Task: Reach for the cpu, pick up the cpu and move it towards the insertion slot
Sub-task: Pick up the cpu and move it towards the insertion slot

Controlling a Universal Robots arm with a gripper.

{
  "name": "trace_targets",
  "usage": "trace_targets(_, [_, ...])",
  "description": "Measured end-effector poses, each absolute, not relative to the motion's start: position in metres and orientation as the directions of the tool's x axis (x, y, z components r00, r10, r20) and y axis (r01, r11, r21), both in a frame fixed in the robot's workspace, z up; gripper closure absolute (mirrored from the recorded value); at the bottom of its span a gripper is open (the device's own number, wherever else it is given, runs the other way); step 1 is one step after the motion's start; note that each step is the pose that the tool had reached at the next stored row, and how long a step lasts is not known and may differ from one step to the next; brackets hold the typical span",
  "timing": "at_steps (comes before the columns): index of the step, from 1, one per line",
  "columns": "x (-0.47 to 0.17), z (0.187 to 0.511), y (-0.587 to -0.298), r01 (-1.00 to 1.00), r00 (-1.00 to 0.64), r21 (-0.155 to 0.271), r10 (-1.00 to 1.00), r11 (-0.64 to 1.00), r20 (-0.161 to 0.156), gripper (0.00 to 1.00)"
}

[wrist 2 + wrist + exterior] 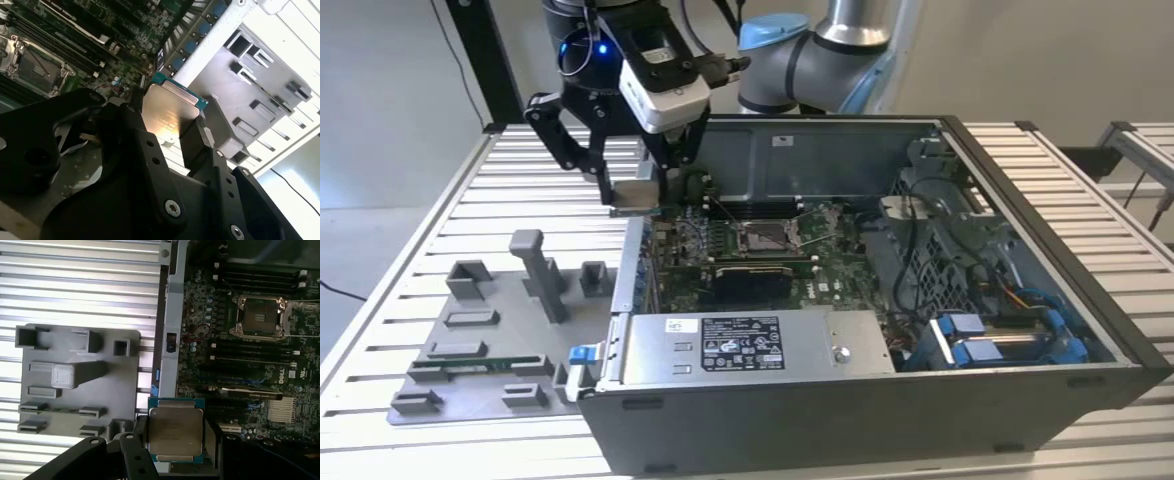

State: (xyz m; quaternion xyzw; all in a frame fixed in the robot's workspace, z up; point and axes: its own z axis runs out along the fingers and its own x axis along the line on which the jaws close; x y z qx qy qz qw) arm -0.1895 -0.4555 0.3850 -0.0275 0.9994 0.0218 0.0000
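My gripper is shut on the cpu, a small silvery square chip with a thin green rim. The black fingers pinch its two opposite edges in both wrist views, where the cpu sits flat between them. It hangs in the air above the side wall of the open computer case. The insertion slot is a metal-framed socket in the middle of the green motherboard, to the exterior view's right of the cpu. It shows as an empty socket with a wire lever.
A grey plastic tray with raised blocks lies on the slatted table at the exterior view's left of the case. Inside the case are a power supply, a black rectangle below the socket, cables and blue drive brackets.
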Motion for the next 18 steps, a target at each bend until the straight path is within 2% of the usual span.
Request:
trace_targets(12, [-0.172, 0.385, -0.455, -0.055, -0.998, 0.043, -0.055, 0.998, 0.003, 1.0])
trace_targets(18, [-0.165, 0.385, -0.455, -0.052, -0.998, 0.036, -0.053, 0.998, 0.016, 1.0])
